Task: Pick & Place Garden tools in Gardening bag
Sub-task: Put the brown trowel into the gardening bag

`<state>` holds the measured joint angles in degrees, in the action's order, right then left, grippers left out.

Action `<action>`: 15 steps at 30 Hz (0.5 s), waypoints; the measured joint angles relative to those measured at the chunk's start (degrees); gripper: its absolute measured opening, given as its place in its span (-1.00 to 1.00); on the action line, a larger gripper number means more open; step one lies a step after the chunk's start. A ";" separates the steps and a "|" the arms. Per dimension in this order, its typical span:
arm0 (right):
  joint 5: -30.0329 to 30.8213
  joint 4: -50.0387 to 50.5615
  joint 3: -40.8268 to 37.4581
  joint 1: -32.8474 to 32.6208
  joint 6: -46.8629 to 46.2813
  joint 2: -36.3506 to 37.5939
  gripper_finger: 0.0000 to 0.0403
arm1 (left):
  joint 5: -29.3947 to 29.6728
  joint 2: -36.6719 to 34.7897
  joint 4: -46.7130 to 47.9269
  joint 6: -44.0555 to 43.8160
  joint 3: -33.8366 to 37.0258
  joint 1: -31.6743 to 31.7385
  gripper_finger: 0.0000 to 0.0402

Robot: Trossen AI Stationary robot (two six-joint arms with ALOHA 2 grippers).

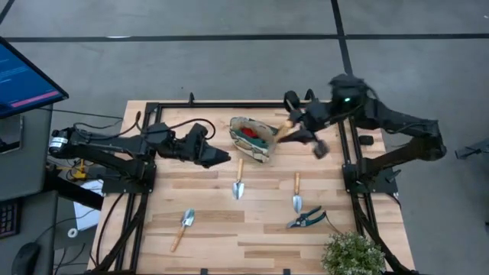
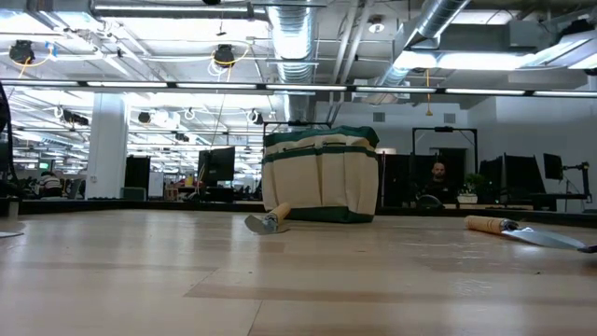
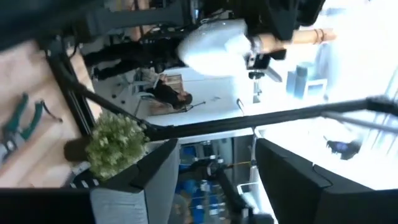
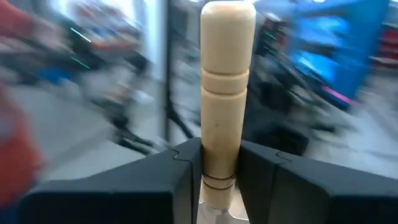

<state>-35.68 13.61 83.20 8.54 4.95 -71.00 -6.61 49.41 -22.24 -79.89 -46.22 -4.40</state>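
Your right gripper pinches a trowel beside the gardening bag (red item inside); left gripper fingers can't be told; three trowels and shears remain.

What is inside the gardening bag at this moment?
From above, the gardening bag holds a red item and something dark green. Whatever lies lower is covered. The right gripper holds a wooden-handled tool high above the table.

Beige bag upright, glove inside; three trowels, shears on table
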 joint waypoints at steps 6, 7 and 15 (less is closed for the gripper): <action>-16.31 -11.92 0.00 0.37 -12.20 1.91 -0.68 | 0.13 0.02 -0.90 9.18 0.00 0.02 -0.06; -17.86 -13.58 0.00 0.01 -13.59 1.86 -0.68 | 0.13 0.02 -1.10 10.27 0.00 0.02 -0.07; -14.06 -12.93 -0.02 -0.83 -14.37 1.03 -0.68 | 0.07 -0.47 -2.54 13.23 0.02 1.54 -0.15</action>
<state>-49.73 0.68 83.18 7.71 -9.42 -69.97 -6.55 48.94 -24.78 -66.66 -46.20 -2.86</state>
